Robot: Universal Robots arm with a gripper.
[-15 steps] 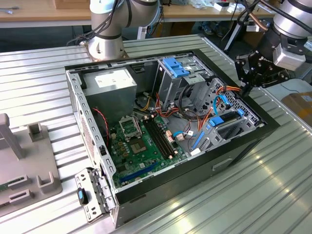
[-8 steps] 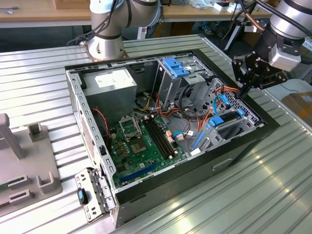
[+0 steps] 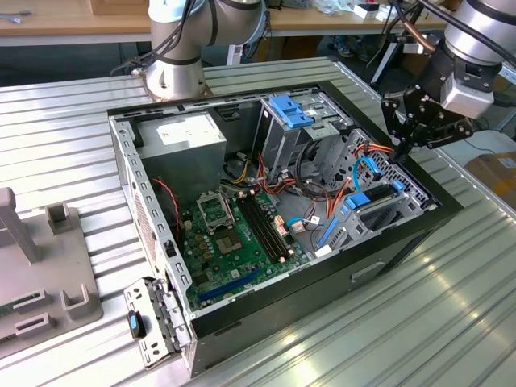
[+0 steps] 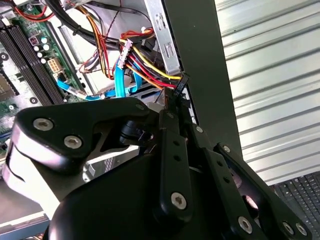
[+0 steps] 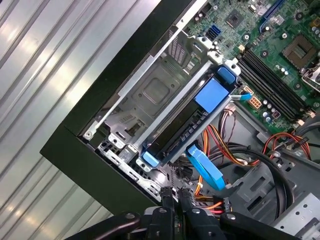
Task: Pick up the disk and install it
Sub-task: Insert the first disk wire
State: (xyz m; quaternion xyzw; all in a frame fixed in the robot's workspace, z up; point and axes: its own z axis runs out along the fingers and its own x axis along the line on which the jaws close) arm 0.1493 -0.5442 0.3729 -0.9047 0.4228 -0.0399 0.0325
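The disk stands on edge in the metal drive cage at the corner of the open computer case. Its blue carrier frame shows at both ends, and in the exterior view it appears as a blue strip near the case's right wall. My gripper hangs just above that wall, apart from the disk, fingers pointing down. In both wrist views the two black fingers lie close together most likely with something thin between them. The fingertips sit next to a bundle of coloured wires.
A grey power-supply box and a blue bracket on a drive cage stand at the back of the case. The green motherboard fills its floor. A second arm's base stands behind, and a grey fixture sits at the exterior view's left.
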